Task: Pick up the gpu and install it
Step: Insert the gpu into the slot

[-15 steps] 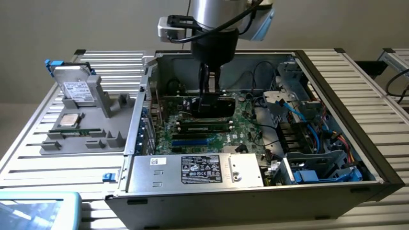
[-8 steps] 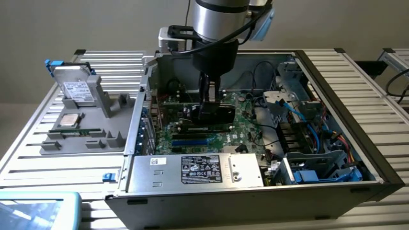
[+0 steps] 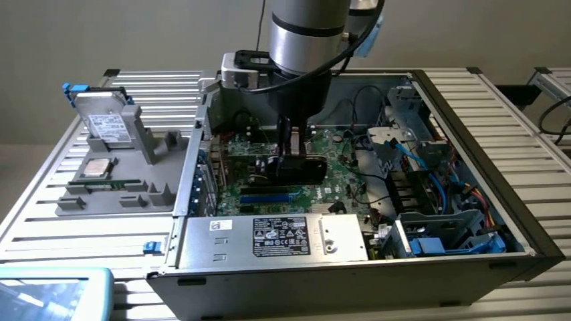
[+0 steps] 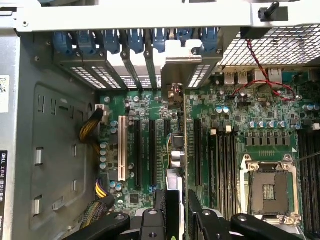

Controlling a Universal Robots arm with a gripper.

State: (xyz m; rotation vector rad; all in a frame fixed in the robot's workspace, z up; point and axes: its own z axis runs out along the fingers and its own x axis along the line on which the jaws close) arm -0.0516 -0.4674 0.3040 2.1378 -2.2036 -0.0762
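- Gripper (image 4: 177, 220) is found closed on the gpu (image 4: 176, 152), which is clamped edge-on between its fingers.
- Gpu is held upright at the motherboard (image 4: 240, 115) slots inside the case (image 4: 55, 150).
- Seating cannot be confirmed.

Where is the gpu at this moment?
The gpu is held by the gripper inside the open computer case, standing on edge over the green motherboard, near the middle of the exterior view.

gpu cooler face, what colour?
Black. The gpu cooler face shows best in the exterior view.
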